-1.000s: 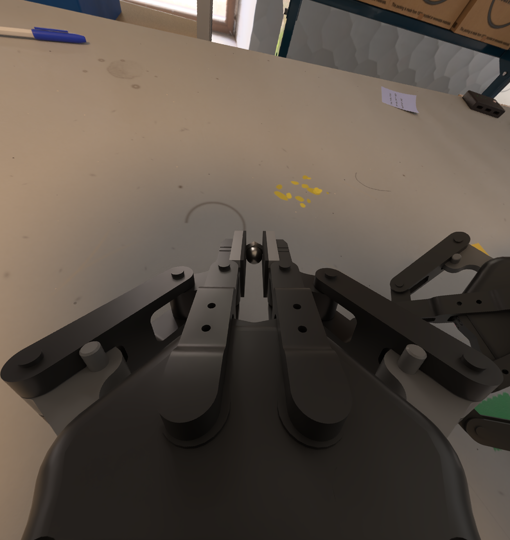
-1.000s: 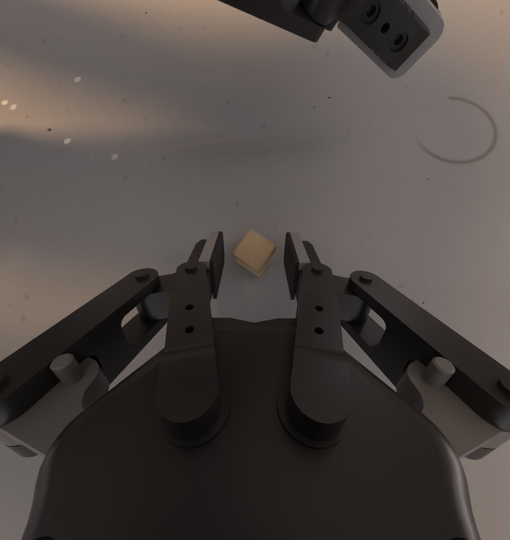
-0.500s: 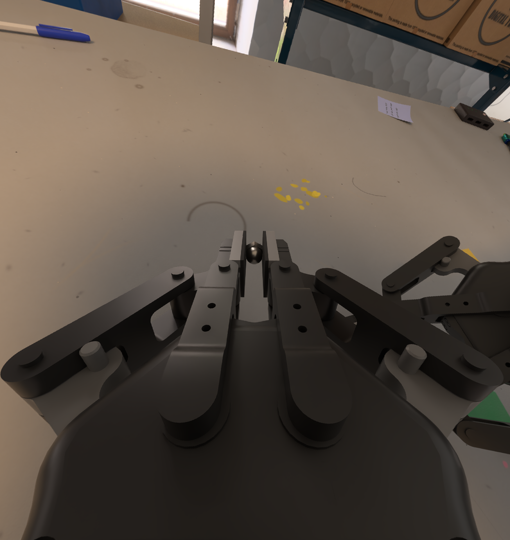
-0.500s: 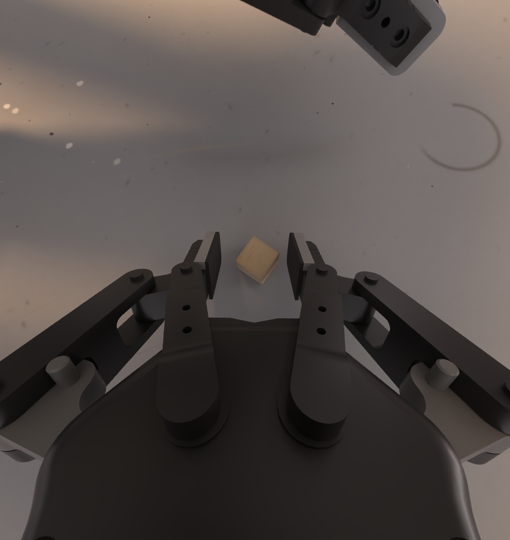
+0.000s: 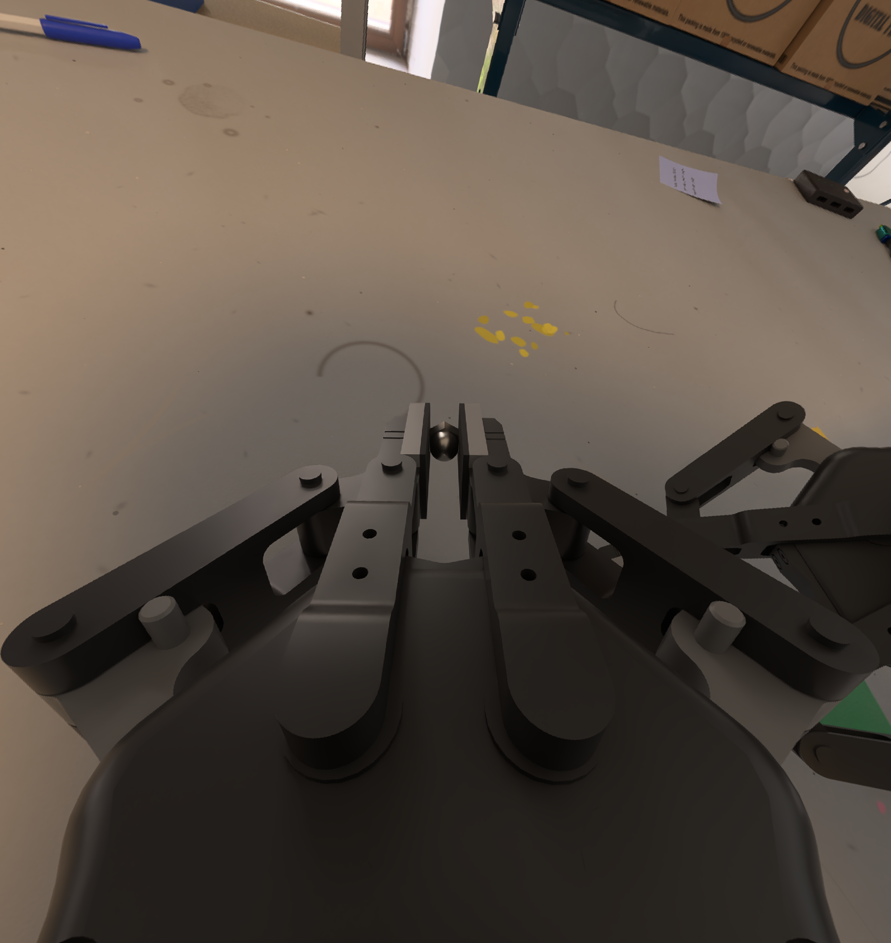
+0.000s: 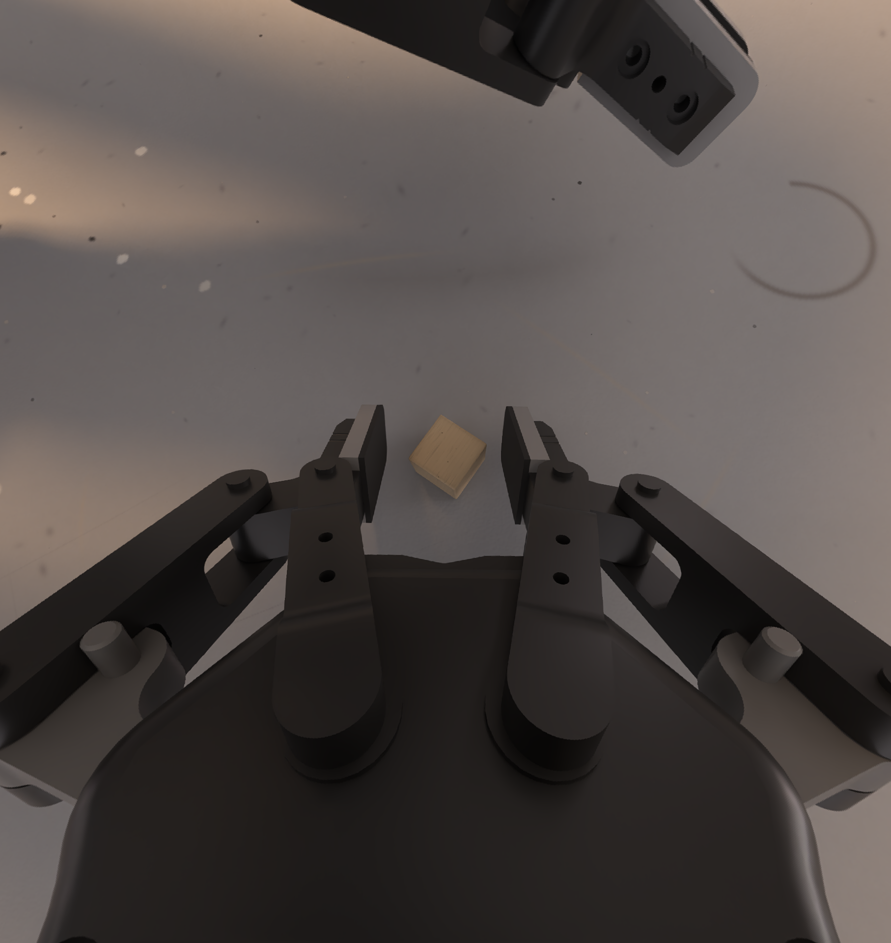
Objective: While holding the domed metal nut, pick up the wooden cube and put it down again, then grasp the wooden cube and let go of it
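In the left wrist view my left gripper is shut on the domed metal nut, a small shiny dark piece pinched between the pads above the table. In the right wrist view my right gripper is open. The small pale wooden cube lies on the table between its two pads, turned corner-on, with a gap to each pad. The right gripper also shows at the right edge of the left wrist view. Part of the left gripper hangs at the top of the right wrist view.
The beige table bears a blue pen at far left, yellow paint spots, a paper note, a small black block and a cable end at far right. Shelving with cardboard boxes stands behind.
The right gripper has opened a little wider around the cube, which now sits lower between the pads. The left gripper, still holding the nut, has moved only slightly.
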Available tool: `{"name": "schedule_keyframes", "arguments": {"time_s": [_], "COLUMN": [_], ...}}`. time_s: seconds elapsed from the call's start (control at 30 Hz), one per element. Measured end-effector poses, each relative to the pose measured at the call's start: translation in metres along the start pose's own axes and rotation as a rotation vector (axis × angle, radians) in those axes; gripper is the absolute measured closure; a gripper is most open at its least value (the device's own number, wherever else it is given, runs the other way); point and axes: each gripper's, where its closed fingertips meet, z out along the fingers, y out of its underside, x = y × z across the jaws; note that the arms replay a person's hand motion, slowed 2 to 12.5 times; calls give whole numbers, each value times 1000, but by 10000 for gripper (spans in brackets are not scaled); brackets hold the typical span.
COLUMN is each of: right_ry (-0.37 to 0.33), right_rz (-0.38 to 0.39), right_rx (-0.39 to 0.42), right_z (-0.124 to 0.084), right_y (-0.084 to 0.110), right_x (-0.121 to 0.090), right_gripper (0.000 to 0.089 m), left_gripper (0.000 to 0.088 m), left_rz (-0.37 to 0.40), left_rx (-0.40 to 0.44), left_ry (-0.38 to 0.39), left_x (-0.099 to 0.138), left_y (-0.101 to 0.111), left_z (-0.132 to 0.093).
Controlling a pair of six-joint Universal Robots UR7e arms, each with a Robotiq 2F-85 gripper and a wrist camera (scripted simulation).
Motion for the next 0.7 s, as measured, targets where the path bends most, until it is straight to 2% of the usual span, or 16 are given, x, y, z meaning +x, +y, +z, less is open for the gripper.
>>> {"name": "schedule_keyframes", "arguments": {"time_s": [0.17,0.7], "right_ry": [-3,-4], "right_rz": [3,7], "right_rx": [2,3], "right_z": [0,-4], "right_y": [0,1], "right_x": [0,0], "right_gripper": [483,619], "left_gripper": [783,783], "left_rz": [7,17], "left_rx": [-4,0], "left_ry": [-1,-5], "left_x": [0,2], "left_y": [1,1], "left_z": [1,1]}}
